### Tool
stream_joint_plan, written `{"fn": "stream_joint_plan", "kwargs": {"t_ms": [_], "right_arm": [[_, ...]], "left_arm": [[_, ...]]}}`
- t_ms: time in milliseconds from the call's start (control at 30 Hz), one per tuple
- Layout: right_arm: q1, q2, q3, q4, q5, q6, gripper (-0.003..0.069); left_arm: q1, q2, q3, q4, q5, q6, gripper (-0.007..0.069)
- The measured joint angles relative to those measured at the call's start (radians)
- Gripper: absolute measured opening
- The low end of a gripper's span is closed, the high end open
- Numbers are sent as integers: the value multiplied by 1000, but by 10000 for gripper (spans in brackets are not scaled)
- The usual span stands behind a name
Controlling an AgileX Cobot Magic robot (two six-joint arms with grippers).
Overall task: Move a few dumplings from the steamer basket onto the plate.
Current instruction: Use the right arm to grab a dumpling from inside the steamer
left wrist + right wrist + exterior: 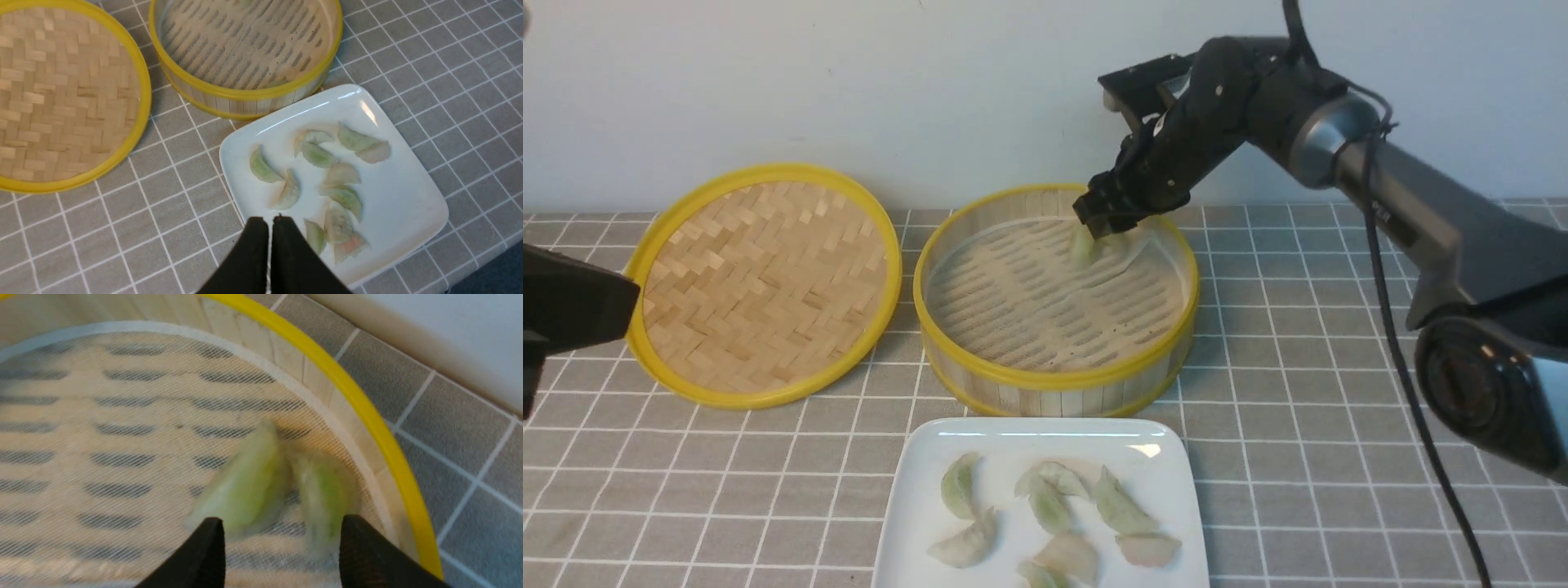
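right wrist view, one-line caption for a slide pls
Open right gripper poised over two green dumplings beside the wall of the steamer basket.

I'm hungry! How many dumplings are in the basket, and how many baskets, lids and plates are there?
Basket: 1
Dumplings in it: 2
Lid: 1
Plate: 1
Total: 5

Checked tablecloth (1339, 367), lid (760, 286), steamer basket (1054, 380), plate (915, 498)

Plain pale wall (768, 82), grey tablecloth (1339, 408) with white grid lines, soft even light
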Motion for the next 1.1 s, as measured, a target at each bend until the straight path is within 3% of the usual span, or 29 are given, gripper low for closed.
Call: {"fn": "stream_joint_plan", "kwargs": {"t_ms": [433,933,1100], "right_arm": [[2,64,-20,-30,-91,-1,351],[7,71,-23,-71,-31,0,140],[7,62,-23,-74,-18,5,135]], "left_arm": [[0,4,10,42,-55,-6,-5],[0,4,10,46,-54,-6,-5],[0,4,10,50,-54,-6,-5]]}}
